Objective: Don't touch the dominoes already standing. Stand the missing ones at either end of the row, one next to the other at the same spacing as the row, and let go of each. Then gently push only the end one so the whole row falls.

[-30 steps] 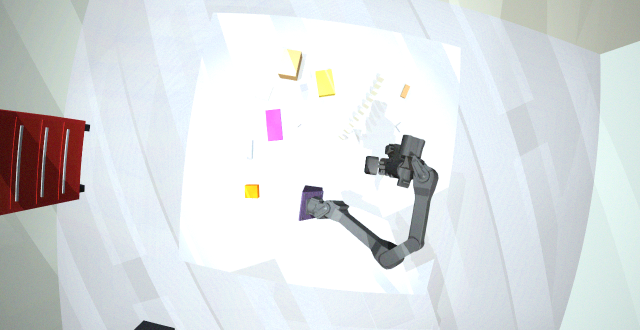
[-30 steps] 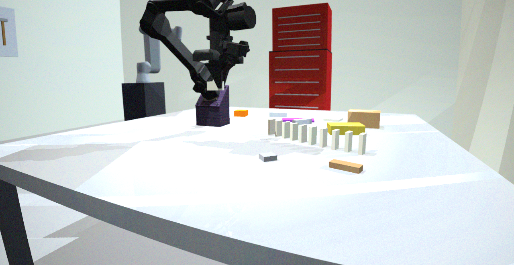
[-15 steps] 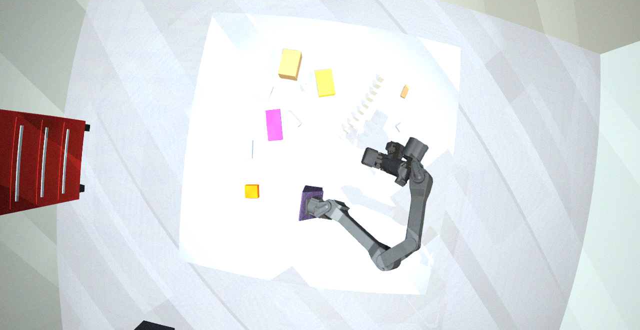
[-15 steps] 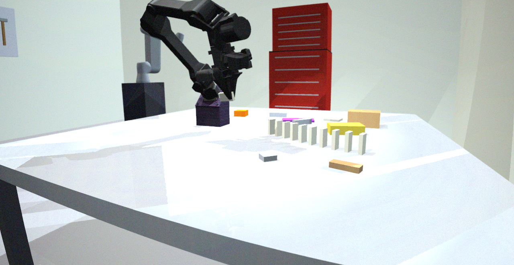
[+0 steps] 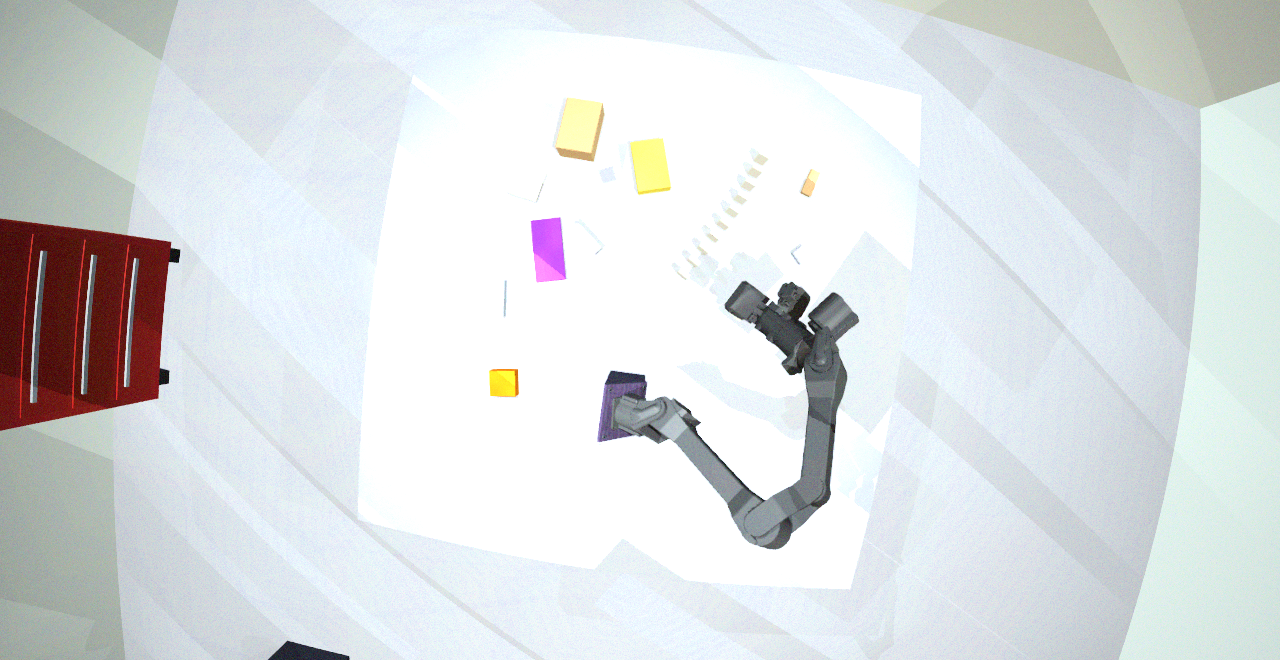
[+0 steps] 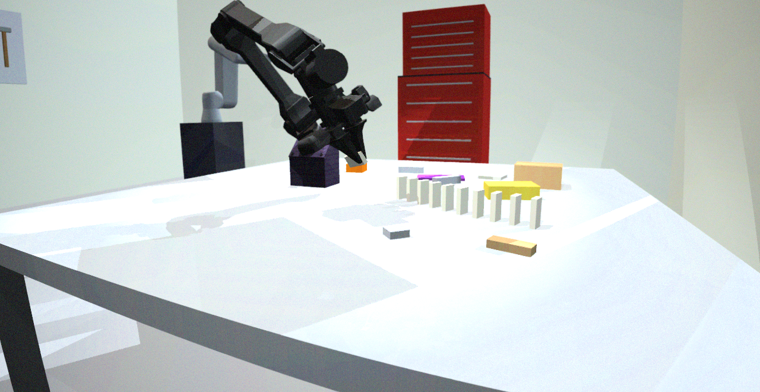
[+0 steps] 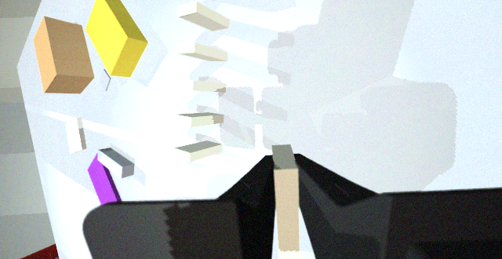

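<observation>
Several cream dominoes [image 5: 742, 180] [image 6: 447, 197] [image 7: 204, 51] stand upright in a straight, evenly spaced row. The row's end nearest the arm base is the left-end domino [image 6: 401, 187] [image 7: 205, 151]. My gripper [image 6: 361, 161] [image 7: 282, 162] is shut on a cream domino [image 7: 286, 208]. It holds the domino above the table, apart from the row and to the left of its left end in the exterior view. The gripper is tilted, and the held domino looks tilted too. The fingers hide part of it. In the top view the fingertips and held domino are hidden under the arm.
On the row's far side are a yellow block [image 5: 650, 165] [image 6: 511, 190] [image 7: 118, 35], a tan block [image 5: 580, 128] [image 6: 537, 176] and a purple slab [image 5: 547, 248]. On its near side are a small grey block [image 6: 396, 231] and an orange-brown bar [image 6: 510, 245]. A dark purple stand [image 6: 314, 170] is under the arm's base.
</observation>
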`<state>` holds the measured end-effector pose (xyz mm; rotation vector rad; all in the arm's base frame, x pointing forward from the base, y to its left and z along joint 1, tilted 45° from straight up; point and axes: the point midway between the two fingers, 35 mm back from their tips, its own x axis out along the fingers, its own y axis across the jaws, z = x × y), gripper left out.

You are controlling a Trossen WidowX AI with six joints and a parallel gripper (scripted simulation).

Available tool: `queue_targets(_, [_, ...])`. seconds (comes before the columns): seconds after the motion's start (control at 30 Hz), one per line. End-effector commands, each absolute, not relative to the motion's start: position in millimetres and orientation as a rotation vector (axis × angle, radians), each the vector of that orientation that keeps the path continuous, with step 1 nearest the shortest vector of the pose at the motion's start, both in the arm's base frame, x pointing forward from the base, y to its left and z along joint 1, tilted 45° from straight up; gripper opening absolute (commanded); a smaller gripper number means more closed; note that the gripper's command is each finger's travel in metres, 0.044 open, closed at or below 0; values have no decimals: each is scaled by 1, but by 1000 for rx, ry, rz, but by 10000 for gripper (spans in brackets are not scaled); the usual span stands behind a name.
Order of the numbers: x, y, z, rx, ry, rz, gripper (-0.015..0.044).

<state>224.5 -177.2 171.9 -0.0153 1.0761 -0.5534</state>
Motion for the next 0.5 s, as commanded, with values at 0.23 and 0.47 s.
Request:
queue_targets(0.23, [237, -197, 172, 43, 826, -482, 30])
queue_targets(0.47, [239, -210, 178, 33, 668, -443, 30])
